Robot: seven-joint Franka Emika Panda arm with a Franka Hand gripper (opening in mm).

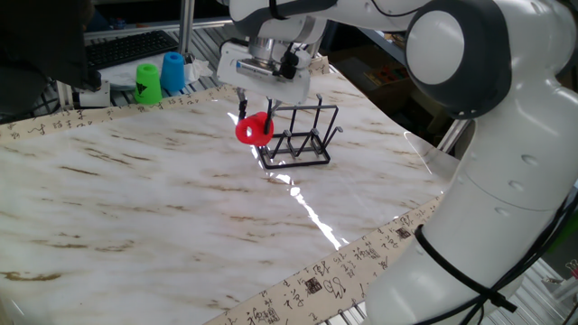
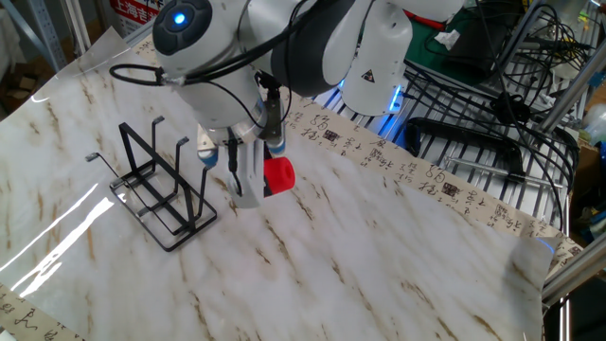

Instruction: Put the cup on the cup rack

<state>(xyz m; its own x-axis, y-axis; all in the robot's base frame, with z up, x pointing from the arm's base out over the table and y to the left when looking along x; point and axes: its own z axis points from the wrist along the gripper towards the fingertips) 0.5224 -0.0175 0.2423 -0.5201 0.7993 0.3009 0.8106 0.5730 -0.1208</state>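
The red cup (image 1: 254, 130) lies on its side in my gripper (image 1: 256, 124), held in the air just left of the black wire cup rack (image 1: 302, 137). In the other fixed view the cup (image 2: 278, 176) shows behind a finger (image 2: 247, 176), with the rack (image 2: 161, 192) to its left on the marble table. The gripper (image 2: 258, 176) is shut on the cup. The cup's open mouth faces away from the rack in one fixed view. The cup is beside the rack's near prongs, not on them.
A green cup (image 1: 148, 82) and a blue cup (image 1: 172, 71) stand at the table's far left edge. A dark keyboard (image 1: 126, 47) lies behind them. A wire shelf (image 2: 473, 142) with cables sits beyond the table's patterned border.
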